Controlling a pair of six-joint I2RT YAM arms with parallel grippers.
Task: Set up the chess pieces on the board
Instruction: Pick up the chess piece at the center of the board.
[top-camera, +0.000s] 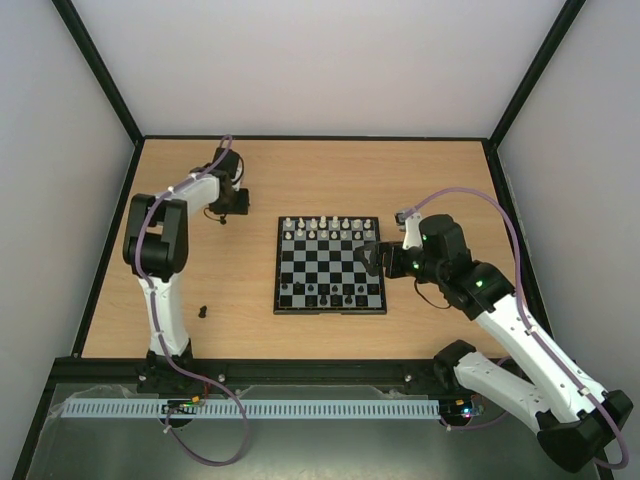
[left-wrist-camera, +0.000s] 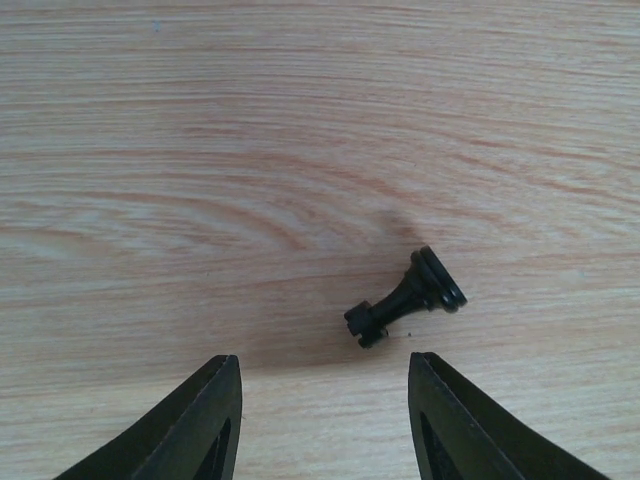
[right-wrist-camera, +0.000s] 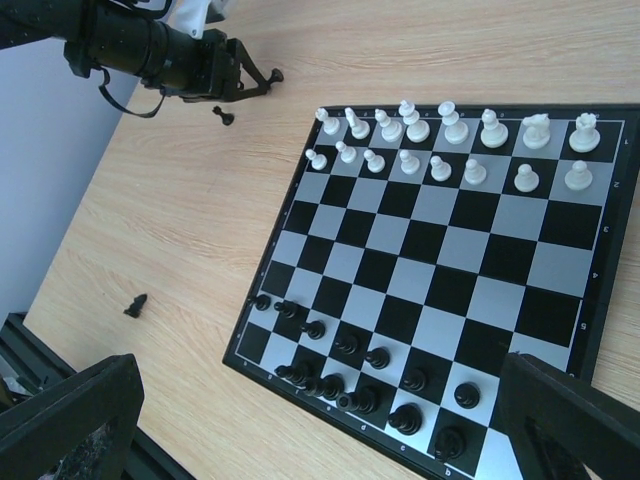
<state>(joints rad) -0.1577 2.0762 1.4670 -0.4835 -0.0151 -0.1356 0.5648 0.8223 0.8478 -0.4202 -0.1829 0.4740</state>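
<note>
The board (top-camera: 330, 311) lies mid-table, and it fills about half of the right wrist view (right-wrist-camera: 440, 250). Several black chess pieces (top-camera: 331, 293) stand on its two near rows (right-wrist-camera: 372, 357). One black piece (left-wrist-camera: 405, 298) lies on its side on the bare wood, just ahead of my open, empty left gripper (left-wrist-camera: 322, 365). That gripper (top-camera: 232, 205) hovers at the table's far left, close above the fallen piece (top-camera: 224, 220). Another black piece (top-camera: 203, 311) lies on the wood near the left front, also in the right wrist view (right-wrist-camera: 135, 305). My right gripper (top-camera: 372, 258) is open and empty, over the board's right side (right-wrist-camera: 322, 365).
White pieces (top-camera: 325, 228) fill the board's two far rows (right-wrist-camera: 450, 140). A black frame (top-camera: 110, 250) and pale walls enclose the table. A white slotted rail (top-camera: 260, 408) runs along the near edge by the arm bases.
</note>
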